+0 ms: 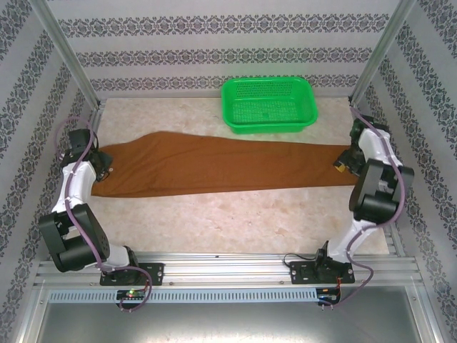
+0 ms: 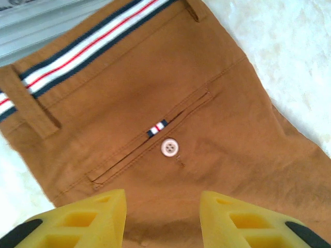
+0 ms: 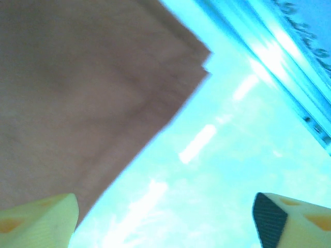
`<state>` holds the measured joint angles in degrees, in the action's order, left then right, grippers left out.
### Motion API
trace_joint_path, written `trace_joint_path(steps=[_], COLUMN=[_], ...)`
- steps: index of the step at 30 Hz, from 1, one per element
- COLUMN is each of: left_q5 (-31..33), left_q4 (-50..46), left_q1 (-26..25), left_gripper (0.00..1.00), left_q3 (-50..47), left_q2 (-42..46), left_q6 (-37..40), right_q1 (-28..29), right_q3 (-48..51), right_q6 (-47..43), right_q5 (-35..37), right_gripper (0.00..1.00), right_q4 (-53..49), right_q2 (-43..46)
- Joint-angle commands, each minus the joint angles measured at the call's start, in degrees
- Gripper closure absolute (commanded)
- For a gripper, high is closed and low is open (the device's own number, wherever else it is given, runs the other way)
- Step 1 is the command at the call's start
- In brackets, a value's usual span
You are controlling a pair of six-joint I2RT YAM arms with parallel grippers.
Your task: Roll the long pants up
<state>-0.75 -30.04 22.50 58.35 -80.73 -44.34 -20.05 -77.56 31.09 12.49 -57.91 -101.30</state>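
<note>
Rust-brown soft cloth long pants (image 1: 228, 166) lie stretched flat, left to right, across the pale marbled table (image 1: 235, 221), with a gripper at each end.
The waist, with its striped band and small pale button (image 2: 169, 148), lies under the left gripper (image 2: 162, 202), whose yellow fingers (image 2: 98, 217) stand partly apart above the cloth, gripping nothing. Over the bare table just beside the hem corner (image 3: 204, 59), the right gripper (image 3: 165, 206) hangs with jaws spread wide and empty. A green plastic mesh basket (image 1: 269, 80) sits just beyond the pants.
</note>
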Motion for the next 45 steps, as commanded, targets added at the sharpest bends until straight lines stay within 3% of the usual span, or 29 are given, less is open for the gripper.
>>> trace_joint_path(steps=[1, 8, 20, 22, 23, 25, 27, 28, 34, 40, 43, 45], left_q5=[-1.23, -1.18, -0.63, -1.48, -1.78, -2.81, -3.28, -3.38, -3.76, -4.32, -4.78, -5.13], left_q4=[3.16, 3.06, 1.89, 1.83, 1.67, 2.02, 1.65, 1.57, 1.58, 1.13, 1.42, 2.15], left_q1=[-1.75, -4.69, -7.73, -7.85, -7.82, -7.91, -7.91, -7.94, -8.24, -8.81, -8.96, -9.14], left_gripper=[0.57, 0.61, 0.66, 0.67, 0.67, 0.67, 0.67, 0.68, 0.69, 0.69, 0.69, 0.70], left_q3=[2.26, 5.05, 6.44, 6.48, 6.52, 6.31, 6.53, 6.45, 5.57, 5.90, 5.38, 4.69], left_q2=[-2.41, -6.05, -9.23, -9.94, -10.19, -10.78, -11.33, -11.30, -10.90, -10.81, -10.73, -10.60], left_q6=[2.07, 3.13, 3.31, 3.14, 3.11, 3.11, 3.30, 3.39, 3.57, 4.11, 3.83, 3.52], right_q1=[-2.99, -9.48, -9.66, -9.43, -9.44, -9.57, -10.02, -10.07, -13.36, -21.20, -19.53, -14.19], right_q3=[4.63, 5.20, -6.02, -7.67, -8.30, -9.16, -9.64, -9.44, -7.63, -6.47, -3.80, -1.34], right_q6=[0.07, 0.46, 2.42, 2.39, 2.33, 2.37, 2.35, 2.38, 1.36, 3.09, 3.90, 4.20], right_q5=[-1.84, -8.67, -12.92, -13.00, -13.30, -13.88, -15.36, -14.85, -8.57, -13.95, -16.46, -16.93], right_gripper=[0.02, 0.02, 0.05, 0.14, 0.24, 0.49, 0.95, 1.00, 1.00, 1.00, 1.00, 1.00], right_q4=[5.04, 10.13, 11.96, 12.00, 12.19, 12.48, 12.95, 13.20, 13.43, 15.31, 17.19, 18.92], right_q2=[0.80, -4.28, -18.84, -21.13, -22.25, -23.98, -24.35, -23.92, -17.51, -13.47, -11.59, -9.71])
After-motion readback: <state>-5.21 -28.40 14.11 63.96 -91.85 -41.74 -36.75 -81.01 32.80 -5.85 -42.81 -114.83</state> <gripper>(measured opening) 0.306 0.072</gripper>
